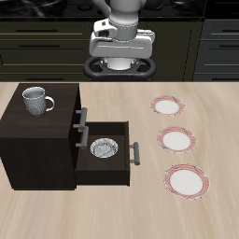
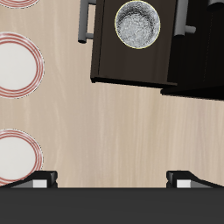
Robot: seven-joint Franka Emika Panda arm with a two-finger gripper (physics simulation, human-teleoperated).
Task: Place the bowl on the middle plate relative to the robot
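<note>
Trouble could come from the dark cabinet's open drawer (image 1: 105, 154) walls fouling the two-finger gripper (image 1: 119, 62), hanging high with jaws wide and empty, as it reaches the small speckled grey-white bowl (image 1: 104, 147) inside, well apart from the red-rimmed white middle plate (image 1: 176, 140).

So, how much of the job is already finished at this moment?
Done: the drawer of the cabinet stands open, so the bowl inside can be reached. In hand: nothing; the gripper hangs high above the table, open and empty. Left: grasp the bowl, lift it out and set it on the middle plate, which is bare.
</note>
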